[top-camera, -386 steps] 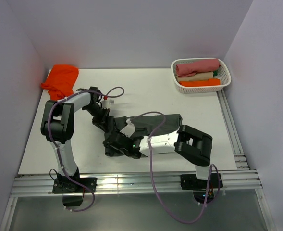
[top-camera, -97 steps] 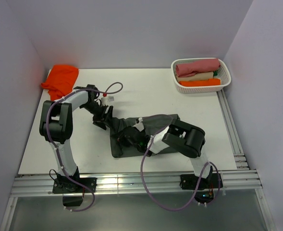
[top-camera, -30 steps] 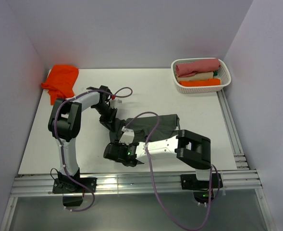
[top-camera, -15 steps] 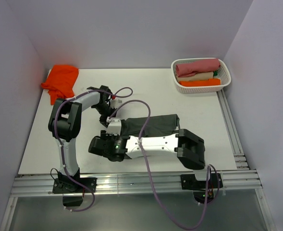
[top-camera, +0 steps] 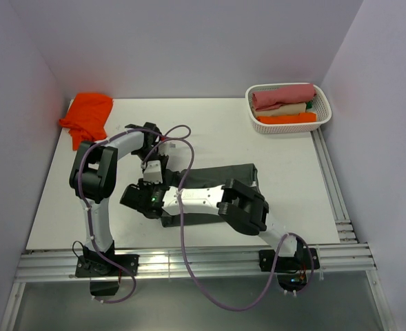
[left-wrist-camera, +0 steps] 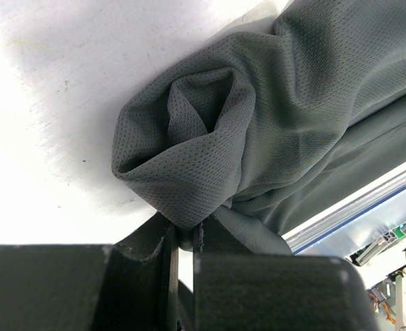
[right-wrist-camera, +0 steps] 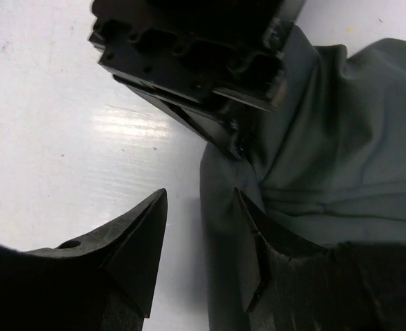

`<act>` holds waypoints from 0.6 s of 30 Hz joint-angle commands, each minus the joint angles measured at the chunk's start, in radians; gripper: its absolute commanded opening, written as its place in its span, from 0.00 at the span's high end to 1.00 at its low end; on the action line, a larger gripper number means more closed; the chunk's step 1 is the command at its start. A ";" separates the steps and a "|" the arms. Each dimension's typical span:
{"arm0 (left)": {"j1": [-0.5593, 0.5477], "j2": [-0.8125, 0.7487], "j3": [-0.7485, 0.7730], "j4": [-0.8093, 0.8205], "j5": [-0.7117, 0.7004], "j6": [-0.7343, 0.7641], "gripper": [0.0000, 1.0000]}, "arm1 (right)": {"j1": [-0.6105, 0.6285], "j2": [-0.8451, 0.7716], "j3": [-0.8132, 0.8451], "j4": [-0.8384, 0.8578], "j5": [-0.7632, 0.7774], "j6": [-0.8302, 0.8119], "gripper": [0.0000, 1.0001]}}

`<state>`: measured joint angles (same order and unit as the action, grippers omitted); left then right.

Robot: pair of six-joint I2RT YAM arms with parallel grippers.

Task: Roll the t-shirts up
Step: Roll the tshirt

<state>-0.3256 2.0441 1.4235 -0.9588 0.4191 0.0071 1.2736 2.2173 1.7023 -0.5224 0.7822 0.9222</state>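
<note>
Layout on the table (top-camera: pixel 209 131)
We note the middle t-shirt (top-camera: pixel 220 178) lying crosswise toward the near edge, the corner t-shirt (top-camera: pixel 89 114) at far left, and the basket (top-camera: pixel 289 127) at far right with rolled garments (top-camera: pixel 283 96) in it.

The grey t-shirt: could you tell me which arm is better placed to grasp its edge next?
Probably the right: the right hand is open astride the grey t-shirt, at its edge; the left hand is shut on a fold.
</note>
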 commanded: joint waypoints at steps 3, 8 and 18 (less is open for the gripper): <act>-0.006 -0.004 0.034 0.002 -0.036 0.017 1.00 | 0.001 0.041 0.085 -0.036 0.046 -0.019 0.50; -0.009 -0.001 0.037 0.002 -0.039 0.016 0.99 | 0.001 0.059 0.100 -0.145 0.038 0.061 0.51; -0.009 0.002 0.048 -0.001 -0.029 0.007 0.95 | 0.016 0.062 0.063 -0.278 0.022 0.193 0.52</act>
<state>-0.3317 2.0441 1.4319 -0.9665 0.4118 0.0067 1.2766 2.2753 1.7683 -0.7021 0.7849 1.0519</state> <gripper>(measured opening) 0.098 0.482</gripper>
